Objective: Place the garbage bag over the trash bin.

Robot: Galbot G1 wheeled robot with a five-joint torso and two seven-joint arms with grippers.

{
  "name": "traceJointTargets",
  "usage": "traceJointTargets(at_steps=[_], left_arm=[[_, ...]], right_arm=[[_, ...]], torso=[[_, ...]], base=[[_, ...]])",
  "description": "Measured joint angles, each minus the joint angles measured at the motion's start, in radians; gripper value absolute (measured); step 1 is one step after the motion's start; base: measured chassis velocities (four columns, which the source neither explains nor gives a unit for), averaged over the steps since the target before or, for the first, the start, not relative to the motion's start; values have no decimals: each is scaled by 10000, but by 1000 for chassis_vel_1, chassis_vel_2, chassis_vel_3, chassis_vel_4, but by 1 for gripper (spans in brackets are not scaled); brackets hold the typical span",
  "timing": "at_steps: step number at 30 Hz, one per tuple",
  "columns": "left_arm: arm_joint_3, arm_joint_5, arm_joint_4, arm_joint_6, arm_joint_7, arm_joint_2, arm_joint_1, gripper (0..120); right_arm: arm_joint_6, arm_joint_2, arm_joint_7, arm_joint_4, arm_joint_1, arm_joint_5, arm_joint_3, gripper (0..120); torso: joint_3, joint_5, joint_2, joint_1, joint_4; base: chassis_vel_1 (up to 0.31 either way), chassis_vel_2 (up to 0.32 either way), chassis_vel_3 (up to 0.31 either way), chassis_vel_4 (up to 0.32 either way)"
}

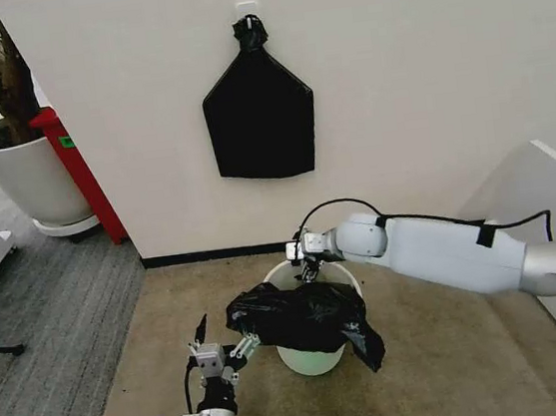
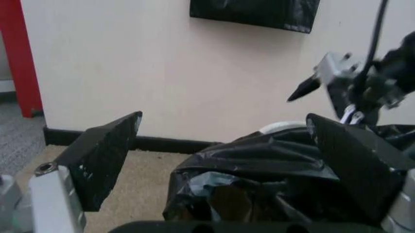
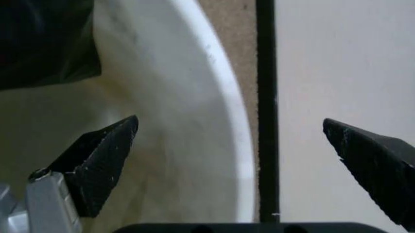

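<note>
The bin (image 1: 312, 357) stands on the carpet (image 1: 456, 358) near the wall (image 1: 423, 71); the bag (image 1: 306, 320) lies rumpled across its near rim, far rim bare; the right gripper (image 1: 308, 268) hangs over that far rim, fingers (image 3: 97, 165) apart and empty; the left gripper (image 1: 224, 347) sits just beside the bag, fingers (image 2: 104, 155) apart, one against the plastic; a black bundle (image 1: 260, 120) hangs on the wall.

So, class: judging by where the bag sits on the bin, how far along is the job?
Done: the garbage bag is draped over the near side of the trash bin. In hand: the open left gripper sits at the bag's near edge, and the open right gripper hangs over the far rim. Left: the far rim is bare, and the bag hangs rumpled, not spread around the opening.
</note>
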Motion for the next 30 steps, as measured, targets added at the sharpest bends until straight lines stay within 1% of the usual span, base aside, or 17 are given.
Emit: traceJointTargets(at_steps=[3, 5, 6, 9, 10, 11, 12, 13, 16, 17, 18, 24, 25, 28, 30], left_arm=[[48, 24, -1, -3, 19, -27, 2, 100], [71, 42, 25, -14, 27, -29, -1, 100], [71, 42, 25, -14, 27, -29, -1, 100], [99, 64, 57, -31, 32, -39, 4, 100], [109, 71, 61, -37, 36, -49, 5, 100], [125, 77, 63, -50, 42, -76, 9, 100], [127, 77, 63, -54, 43, -84, 7, 100], [129, 75, 62, -62, 43, -98, -20, 100], [116, 47, 60, -73, 38, -62, -57, 100], [116, 47, 60, -73, 38, -62, -57, 100], [113, 40, 59, -84, 37, -54, -71, 100], [138, 32, 82, -106, 36, -48, -123, 100], [138, 32, 82, -106, 36, -48, -123, 100], [149, 30, 122, -124, 36, -16, -153, 100], [151, 21, 134, -134, 37, -5, -179, 100]], right_arm=[[80, 339, -118, -667, 205, 111, -323, 100], [147, 569, -220, -1080, 407, 244, -551, 98], [147, 569, -220, -1080, 407, 244, -551, 98], [207, 795, -368, -1506, 724, 512, -874, 91], [263, 869, -438, -1648, 884, 637, -1057, 88], [410, 1015, -593, -1944, 1226, 932, -1535, 81], [472, 1071, -669, -2052, 1377, 1109, -1757, 78], [557, 1233, -811, -2230, 1811, 1966, -2527, 68], [588, 1303, -860, -2213, 2028, 2411, -3085, 58], [588, 1303, -860, -2213, 2028, 2411, -3085, 58], [593, 1318, -862, -2182, 2045, 2546, -3213, 55], [620, 1376, -862, -2103, 1991, 2945, -3601, 36], [620, 1376, -862, -2103, 1991, 2945, -3601, 36], [635, 1379, -874, -2097, 2007, 3044, -3694, 28], [645, 1372, -879, -2104, 2050, 3067, -3745, 26]], torso=[[0, 0, 0, 0, 0], [0, 0, 1, 0, -1], [0, 0, 1, 0, -1], [0, 1, 0, 0, 2], [0, -1, 1, 0, 1], [0, -1, 1, -1, 2], [0, 1, 1, -1, 2], [0, 0, 1, -1, 0], [-1, 0, 1, -1, 1], [-1, 0, 1, -1, 1], [-1, -1, 2, -1, 0], [-2, 1, 1, -1, 1], [-2, 1, 1, -1, 1], [-2, 0, 2, -1, 2], [-3, -1, 2, -1, 1]], base=[[0, 0, 0, 0], [0, 0, 0, 0], [0, 0, 0, 0], [0, 0, 0, 0], [0, 0, 0, 0], [0, 0, 0, 0], [0, 0, 0, 0], [0, 0, 0, 0], [0, 0, 0, 0], [0, 0, 0, 0], [0, 0, 0, 0], [0, 0, 0, 0], [0, 0, 0, 0], [0, 0, 0, 0], [0, 0, 0, 0]])
